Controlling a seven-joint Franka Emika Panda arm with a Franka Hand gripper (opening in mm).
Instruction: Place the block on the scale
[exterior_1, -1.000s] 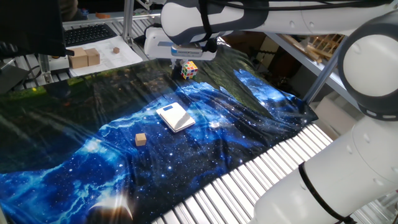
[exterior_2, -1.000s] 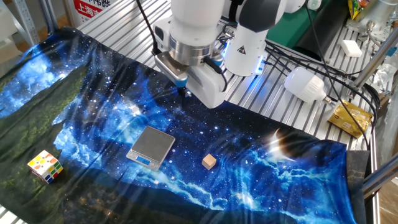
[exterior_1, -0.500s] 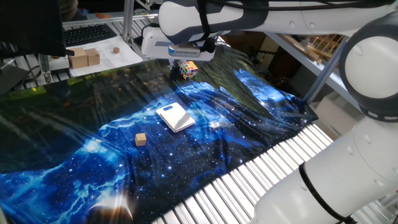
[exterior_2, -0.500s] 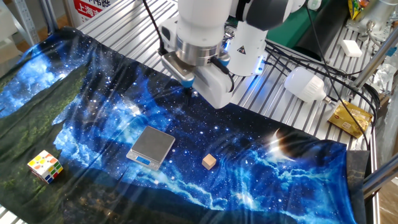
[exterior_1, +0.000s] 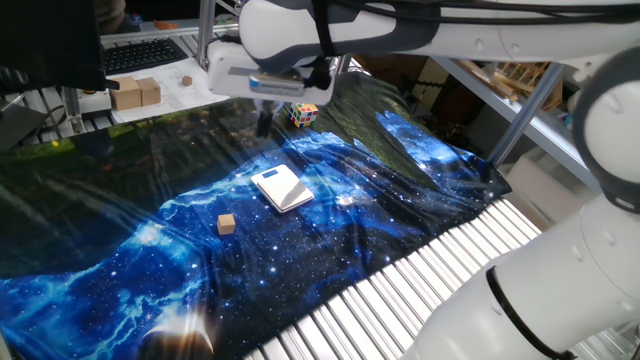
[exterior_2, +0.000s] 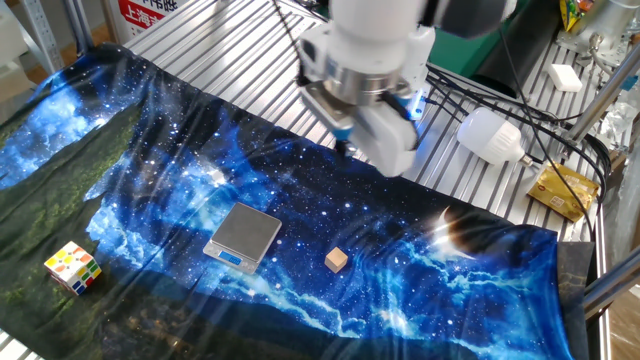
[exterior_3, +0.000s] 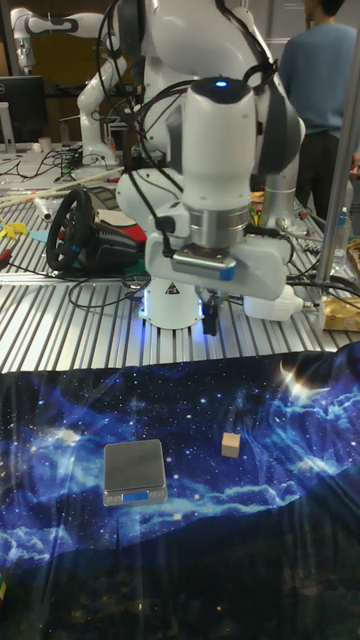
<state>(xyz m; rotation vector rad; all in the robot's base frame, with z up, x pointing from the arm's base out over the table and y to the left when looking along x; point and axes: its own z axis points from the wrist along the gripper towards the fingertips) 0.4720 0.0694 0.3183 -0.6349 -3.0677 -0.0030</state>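
The block (exterior_1: 227, 224) is a tiny tan wooden cube lying on the blue galaxy cloth, also seen in the other fixed view (exterior_2: 336, 260) and the tall view (exterior_3: 231, 445). The scale (exterior_1: 281, 188) is a small flat square plate a short way beside it (exterior_2: 243, 236) (exterior_3: 134, 470); its top is bare. My gripper (exterior_2: 343, 148) hangs high above the cloth's edge nearest the robot base, apart from both (exterior_1: 263, 120) (exterior_3: 210, 320). Its dark fingers appear pressed together with nothing between them.
A multicoloured puzzle cube (exterior_1: 304, 113) (exterior_2: 73, 267) sits on the dark part of the cloth beyond the scale. Larger pale wooden blocks (exterior_1: 135, 93) and a keyboard (exterior_1: 140, 55) lie off the cloth. A white bulb-shaped object (exterior_2: 490, 135) and cables lie by the robot base.
The arm has swung sideways along the cloth's edge, carrying the gripper toward the block's side. Block, scale and puzzle cube have not moved.
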